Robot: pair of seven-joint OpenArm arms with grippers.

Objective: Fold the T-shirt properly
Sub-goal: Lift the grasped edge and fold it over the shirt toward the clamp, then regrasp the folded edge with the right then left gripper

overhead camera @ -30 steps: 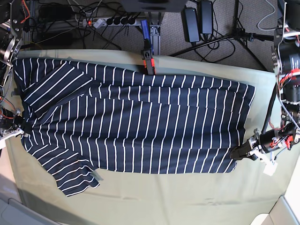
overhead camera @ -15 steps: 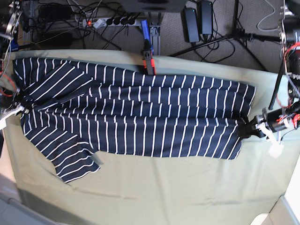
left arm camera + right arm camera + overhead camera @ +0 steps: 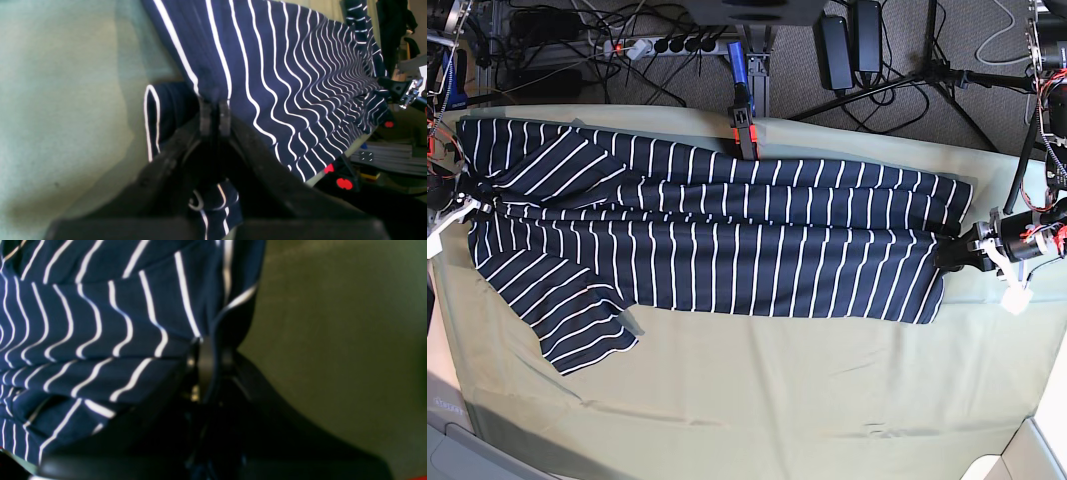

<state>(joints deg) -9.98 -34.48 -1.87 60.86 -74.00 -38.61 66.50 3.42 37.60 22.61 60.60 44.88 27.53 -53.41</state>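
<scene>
Pale green cloth covers the desk [image 3: 727,400], where the dark navy white-striped fabric T-shirt [image 3: 717,255] lies stretched lengthwise. Left end effector [image 3: 215,115] and right end effector [image 3: 206,353] each pinch an opposite edge, lifting it. Judging by this, folding is well under way: one sleeve [image 3: 577,325] remains splayed out.

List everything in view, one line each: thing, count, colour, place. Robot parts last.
T-shirt: one, dark navy with white stripes, stretched across the table.
Cloth: one, pale green, covering the table.
Clamp: one, black with orange, at the far table edge.
Power strip: one, pale, on the floor behind.
Power bricks: two, black, floor behind.
Left gripper: black, pinching the shirt's edge.
Right gripper: black, pinching the opposite edge.
</scene>
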